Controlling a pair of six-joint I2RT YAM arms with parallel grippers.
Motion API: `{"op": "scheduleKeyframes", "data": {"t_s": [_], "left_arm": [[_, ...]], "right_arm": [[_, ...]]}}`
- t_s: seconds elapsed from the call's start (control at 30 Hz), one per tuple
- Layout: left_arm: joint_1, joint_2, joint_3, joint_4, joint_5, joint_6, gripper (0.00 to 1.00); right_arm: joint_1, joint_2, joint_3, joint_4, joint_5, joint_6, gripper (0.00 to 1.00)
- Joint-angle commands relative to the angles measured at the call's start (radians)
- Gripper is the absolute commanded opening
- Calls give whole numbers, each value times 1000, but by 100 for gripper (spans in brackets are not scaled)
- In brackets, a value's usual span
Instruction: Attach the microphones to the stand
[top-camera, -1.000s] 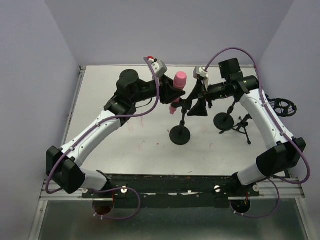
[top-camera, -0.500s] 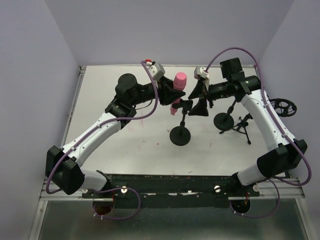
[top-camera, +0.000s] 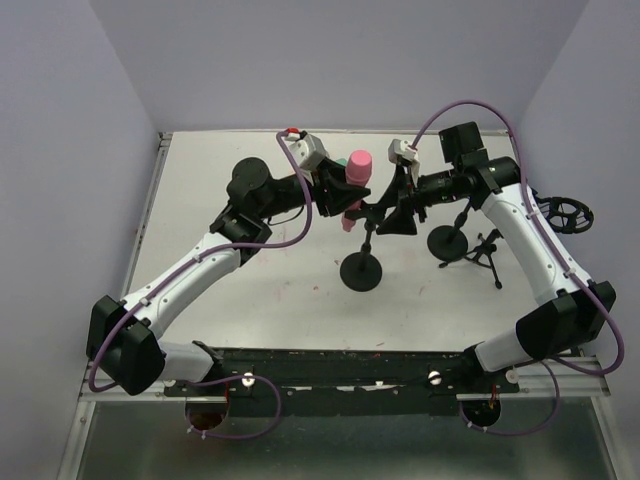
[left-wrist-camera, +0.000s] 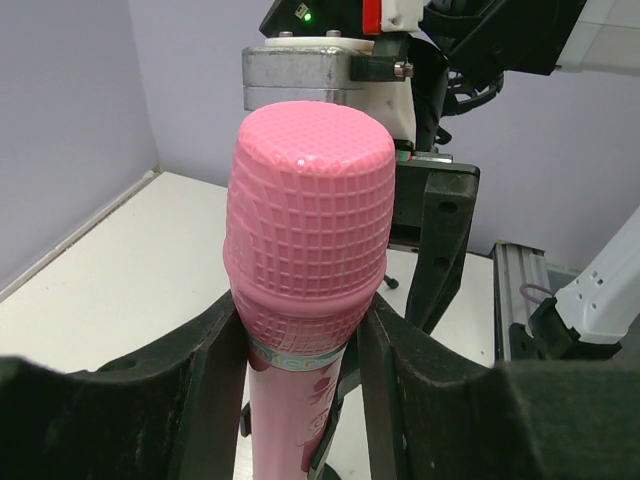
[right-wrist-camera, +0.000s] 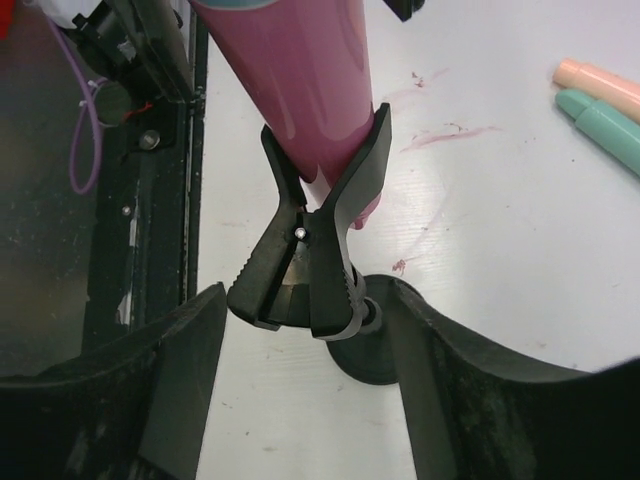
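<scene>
My left gripper (left-wrist-camera: 305, 305) is shut on the pink microphone (left-wrist-camera: 308, 220) just below its head and holds it upright over the stand; both also show in the top view, gripper (top-camera: 345, 195) and microphone (top-camera: 359, 165). The stand's black spring clip (right-wrist-camera: 320, 250) has its jaws around the microphone's lower end (right-wrist-camera: 300, 70). My right gripper (right-wrist-camera: 308, 295) is open, with the clip's handles between its fingers (right-wrist-camera: 180, 380) and a gap on each side. The stand's round base (top-camera: 361, 270) is on the table. The peach microphone (right-wrist-camera: 600, 85) and mint microphone (right-wrist-camera: 610, 125) lie side by side on the table.
A second round-based stand (top-camera: 445, 241) and a small black tripod (top-camera: 487, 250) are under the right arm. A black wheel-shaped part (top-camera: 570, 213) sits at the table's right edge. The black front rail (top-camera: 340, 365) runs between the arm bases.
My left gripper has shifted slightly with the pink microphone. My right gripper has moved a little toward the front, closer around the clip.
</scene>
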Motion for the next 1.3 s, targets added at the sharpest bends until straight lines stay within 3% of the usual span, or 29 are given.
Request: {"op": "scheduleKeyframes", "data": {"t_s": [0.0, 0.1, 0.27, 0.33, 0.53, 0.6, 0.63, 0.87, 0.97, 1.1, 1.27], "left_arm": [[-20, -25, -17, 35, 16, -16, 5], [-28, -28, -23, 40, 16, -16, 5], [-43, -35, -56, 100, 16, -16, 5], [-49, -32, -69, 129, 16, -16, 5], [-67, -12, -77, 147, 16, -16, 5], [-71, -8, -71, 134, 16, -16, 5], [-71, -5, -66, 125, -82, -85, 0], [-71, 6, -31, 40, -96, -83, 1], [-71, 6, -23, 20, -103, -92, 9], [-71, -9, -19, -4, -116, -103, 34], [-69, -83, -33, -43, -165, -72, 86]], "right_arm": [[-3, -21, -3, 31, -59, 21, 65], [-3, -19, 2, 25, -66, 13, 42], [-1, -28, -10, 26, -63, 10, 24], [-1, -28, -12, 31, -66, 13, 19], [-1, -24, -10, 28, -70, 13, 19], [-1, -27, -13, 31, -67, 15, 22], [-1, -28, -18, 31, -67, 13, 25], [-1, -51, -20, -7, -75, -31, 84], [-1, -59, -12, -13, -63, -34, 89], [-3, -76, -3, -17, -29, -14, 93], [-15, -108, 16, -36, -9, -1, 99]]}}
